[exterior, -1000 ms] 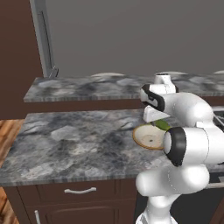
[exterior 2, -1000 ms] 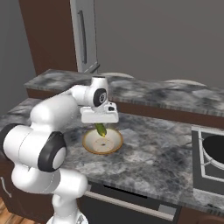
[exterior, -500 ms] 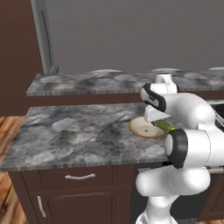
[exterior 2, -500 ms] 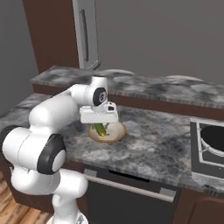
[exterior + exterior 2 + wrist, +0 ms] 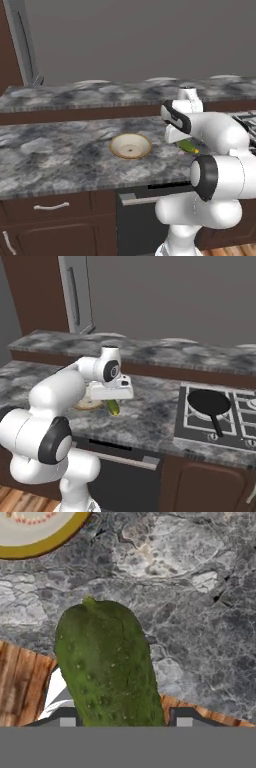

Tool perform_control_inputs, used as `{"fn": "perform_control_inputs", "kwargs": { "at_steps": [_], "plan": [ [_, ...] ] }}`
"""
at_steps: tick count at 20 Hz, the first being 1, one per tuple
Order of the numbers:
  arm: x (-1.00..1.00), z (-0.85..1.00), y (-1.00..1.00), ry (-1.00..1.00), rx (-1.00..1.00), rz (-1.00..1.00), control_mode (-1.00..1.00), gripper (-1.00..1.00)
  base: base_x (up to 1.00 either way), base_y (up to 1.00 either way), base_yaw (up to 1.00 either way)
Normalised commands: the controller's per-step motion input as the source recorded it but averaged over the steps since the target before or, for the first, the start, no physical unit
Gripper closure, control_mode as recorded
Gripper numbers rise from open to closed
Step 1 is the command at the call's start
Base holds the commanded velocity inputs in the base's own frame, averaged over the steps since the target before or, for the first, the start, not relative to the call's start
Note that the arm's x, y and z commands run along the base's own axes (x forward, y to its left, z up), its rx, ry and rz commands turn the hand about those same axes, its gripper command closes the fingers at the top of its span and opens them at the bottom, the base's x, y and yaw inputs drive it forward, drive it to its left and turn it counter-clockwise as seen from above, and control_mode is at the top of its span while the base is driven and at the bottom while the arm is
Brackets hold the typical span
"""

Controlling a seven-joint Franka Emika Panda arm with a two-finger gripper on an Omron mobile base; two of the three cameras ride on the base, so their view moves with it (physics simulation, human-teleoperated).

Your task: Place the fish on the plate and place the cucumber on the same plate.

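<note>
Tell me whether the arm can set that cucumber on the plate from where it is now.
No. The gripper holds the cucumber above the counter, just beside a bowl. The bowl is bare but is not the plate for it, so the base must drive farther right first.

Evenly, softly lit; rendered and flat, no glare. Faint shadow under the bowl (image 5: 130, 146) toward 6 o'clock. Slightly soft, blurry textures on the cucumber (image 5: 107, 667) close up.
</note>
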Motion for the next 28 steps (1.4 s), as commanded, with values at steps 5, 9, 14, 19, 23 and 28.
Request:
{"fn": "perform_control_inputs", "kwargs": {
  "at_steps": [5, 9, 14, 19, 23, 28],
  "plan": [
    [0.0, 0.0, 0.0, 0.0, 0.0, 0.0, 1.0, 1.0, 0.09, -0.77, 0.0],
    [0.0, 0.0, 0.0, 0.0, 0.0, 0.0, 1.0, 1.0, 0.11, -0.77, 0.0],
    [0.0, 0.0, 0.0, 0.0, 0.0, 0.0, 1.0, 1.0, 0.14, -0.77, 0.0],
    [0.0, 0.0, 0.0, 0.0, 0.0, 0.0, 1.0, 1.0, 0.17, -0.77, 0.0],
    [0.0, 0.0, 0.0, 0.0, 0.0, 0.0, 1.0, 1.0, 0.19, -0.77, 0.0],
    [0.0, 0.0, 0.0, 0.0, 0.0, 0.0, 1.0, 1.0, 0.21, -0.77, 0.0]
  ]
}}
